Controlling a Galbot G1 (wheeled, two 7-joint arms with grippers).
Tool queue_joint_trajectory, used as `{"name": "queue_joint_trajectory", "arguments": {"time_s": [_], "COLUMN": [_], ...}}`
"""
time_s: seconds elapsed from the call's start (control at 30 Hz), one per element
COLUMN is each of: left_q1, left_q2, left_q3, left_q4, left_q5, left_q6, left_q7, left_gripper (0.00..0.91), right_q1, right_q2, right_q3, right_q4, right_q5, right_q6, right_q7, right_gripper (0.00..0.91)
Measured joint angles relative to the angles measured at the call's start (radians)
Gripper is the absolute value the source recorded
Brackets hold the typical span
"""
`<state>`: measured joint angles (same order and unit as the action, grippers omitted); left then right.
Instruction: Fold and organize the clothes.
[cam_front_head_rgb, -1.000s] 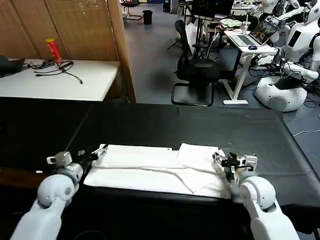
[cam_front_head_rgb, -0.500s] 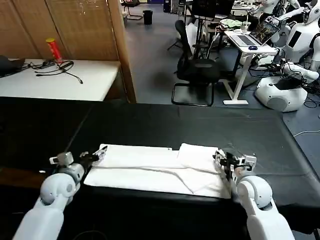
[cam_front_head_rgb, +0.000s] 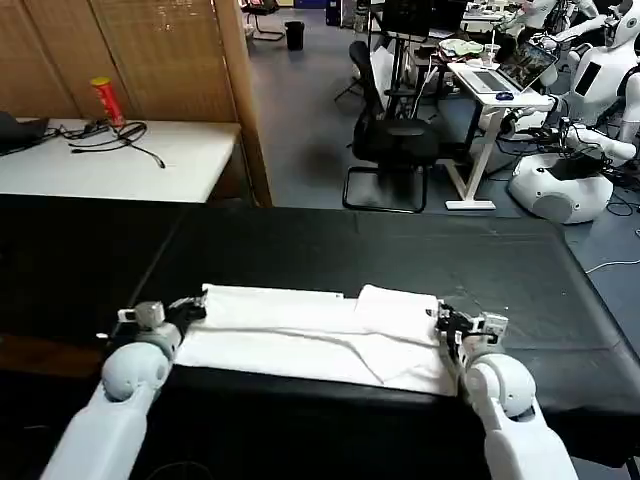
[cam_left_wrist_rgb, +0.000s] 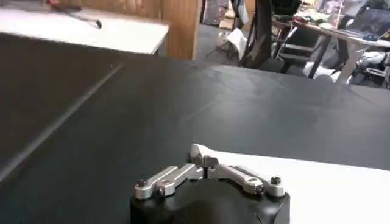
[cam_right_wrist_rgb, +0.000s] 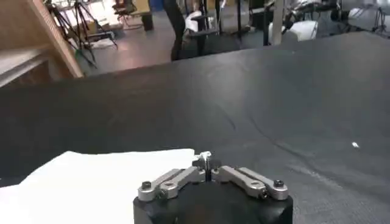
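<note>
Since a second ago both grippers have closed on the plain white cotton T-shirt; its near edge still sits right at the front lip of the black-clothed surface. Looks like they're gripping it for the next fold. The left gripper pinches the shirt's left end, the right gripper its right end, fingers pressed together on cloth.
</note>
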<state>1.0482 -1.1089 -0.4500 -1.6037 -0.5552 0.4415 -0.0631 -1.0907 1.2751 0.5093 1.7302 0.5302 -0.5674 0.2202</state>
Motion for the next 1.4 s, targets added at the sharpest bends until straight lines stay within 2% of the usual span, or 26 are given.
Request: {"name": "queue_joint_trajectory", "arguments": {"time_s": [0.1,0.13,0.17,0.2,0.37,0.6,0.77,0.97,1.3,1.33,1.37,1.4], "left_q1": [-0.022,-0.028,-0.035,-0.039,-0.029,0.006,0.042,0.100,0.194,0.196,0.199,0.203], "left_q2": [-0.006,-0.007,-0.009,-0.011,-0.007,0.027,0.040,0.017,-0.048,-0.054,-0.059,-0.065], "left_q3": [0.012,0.013,0.013,0.013,-0.001,-0.039,-0.071,-0.109,-0.124,-0.124,-0.123,-0.123], "left_q4": [0.019,0.025,0.032,0.033,0.013,-0.038,-0.077,-0.130,-0.149,-0.147,-0.145,-0.144], "left_q5": [0.006,0.008,0.013,0.016,0.030,0.046,0.004,-0.060,0.075,0.081,0.086,0.092], "left_q6": [-0.006,-0.007,-0.007,-0.007,-0.023,-0.040,-0.026,-0.016,-0.064,-0.065,-0.066,-0.066], "left_q7": [-0.002,-0.002,-0.002,-0.002,-0.009,-0.008,-0.003,0.013,0.030,0.030,0.030,0.030], "left_gripper": [0.000,0.234,0.761,0.878,0.878,0.878,0.878,0.878,0.878,0.858,0.780,0.634], "right_q1": [0.026,0.027,0.028,0.027,-0.009,-0.097,-0.140,-0.161,-0.181,-0.182,-0.182,-0.182], "right_q2": [-0.013,-0.018,-0.023,-0.028,-0.056,-0.084,-0.088,-0.089,-0.093,-0.093,-0.093,-0.092], "right_q3": [0.001,0.002,0.004,0.007,0.025,0.051,0.060,0.063,0.066,0.066,0.066,0.067], "right_q4": [-0.021,-0.022,-0.022,-0.019,0.038,0.190,0.271,0.310,0.367,0.370,0.372,0.374], "right_q5": [0.000,0.001,0.002,0.002,-0.038,-0.033,-0.027,-0.027,-0.031,-0.034,-0.035,-0.036], "right_q6": [0.003,0.002,0.002,0.001,-0.001,-0.010,-0.014,-0.016,-0.018,-0.017,-0.016,-0.015], "right_q7": [-0.033,-0.045,-0.055,-0.064,-0.107,-0.115,-0.112,-0.109,-0.108,-0.108,-0.108,-0.108], "right_gripper": [0.068,0.205,0.878,0.878,0.878,0.878,0.878,0.878,0.878,0.878,0.878,0.878]}}
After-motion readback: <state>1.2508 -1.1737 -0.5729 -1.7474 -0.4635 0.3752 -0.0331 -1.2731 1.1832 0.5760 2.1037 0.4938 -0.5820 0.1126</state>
